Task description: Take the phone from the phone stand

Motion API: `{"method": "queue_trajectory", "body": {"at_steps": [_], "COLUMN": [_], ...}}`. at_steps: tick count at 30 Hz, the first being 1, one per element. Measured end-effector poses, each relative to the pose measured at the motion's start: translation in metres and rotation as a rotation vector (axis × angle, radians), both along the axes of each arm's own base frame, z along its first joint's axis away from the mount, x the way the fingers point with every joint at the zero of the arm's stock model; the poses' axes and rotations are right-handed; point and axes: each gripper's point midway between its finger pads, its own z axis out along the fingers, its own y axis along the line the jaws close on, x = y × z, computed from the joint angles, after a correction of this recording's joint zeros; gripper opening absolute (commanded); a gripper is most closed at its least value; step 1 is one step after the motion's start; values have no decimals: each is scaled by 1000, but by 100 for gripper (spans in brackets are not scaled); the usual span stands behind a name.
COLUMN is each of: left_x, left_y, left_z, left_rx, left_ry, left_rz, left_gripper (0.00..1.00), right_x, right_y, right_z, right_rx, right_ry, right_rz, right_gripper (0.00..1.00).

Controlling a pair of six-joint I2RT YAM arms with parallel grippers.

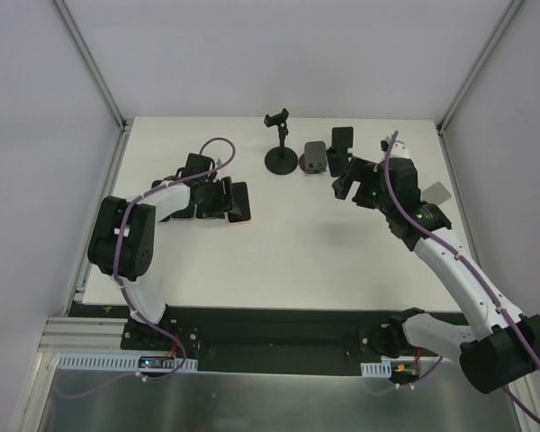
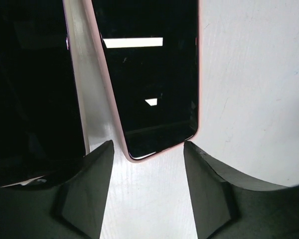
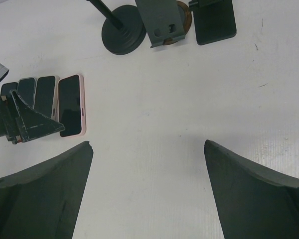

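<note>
Left wrist: half-open and empty, the left gripper [image 2: 147, 144] is being poised at the end of the pink-cased phone [image 2: 149, 74], best raised straight so nothing is dragged.

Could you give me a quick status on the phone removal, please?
Left claw open, straddling end of pink-cased phone. Phone flat on table, off round-base stand. Other phones close beside it. Right claw open over table.
</note>
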Motion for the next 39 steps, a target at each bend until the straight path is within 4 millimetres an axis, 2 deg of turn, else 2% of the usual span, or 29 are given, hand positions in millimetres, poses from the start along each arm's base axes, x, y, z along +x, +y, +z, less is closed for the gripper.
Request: {"method": "queue_trajectory", "body": {"at_steps": [5,7,11,14,18,21,23,28,31,39], "left_x": [5,5,7,7,-3,-8,-10,-15,-18,-8], "left_y": [3,3,-4,-31,-81,-110,-119,-116,-110,-97], "left_z": [4,8,24,39,56,56,46,12,-1,0], "left_rx": [23,25,37,29,10,-3,2,52,92,182], "left_ry": [-23,-29,-64,-105,-154,-160,-139,-55,-18,-44], "left_rz": [4,1,-11,-73,-190,-256,-277,-292,-302,-312], "left_gripper": [79,84,95,99,99,99,99,99,99,99], "right_x": [1,1,4,5,6,7,8,9,10,12], "right_y": [0,-1,-1,-1,1,2,2,-1,-3,-5], "right_z": [-2,-2,-8,-13,-18,-18,-17,-17,-17,-17], "right_rx": [1,1,-6,-9,-10,-8,-7,-6,-6,-5], "right_ry": [6,8,25,40,56,56,55,56,56,57], "right_rz": [2,1,-2,1,8,12,11,3,-1,-7], "right_gripper": [96,96,96,96,96,96,96,96,96,96]}}
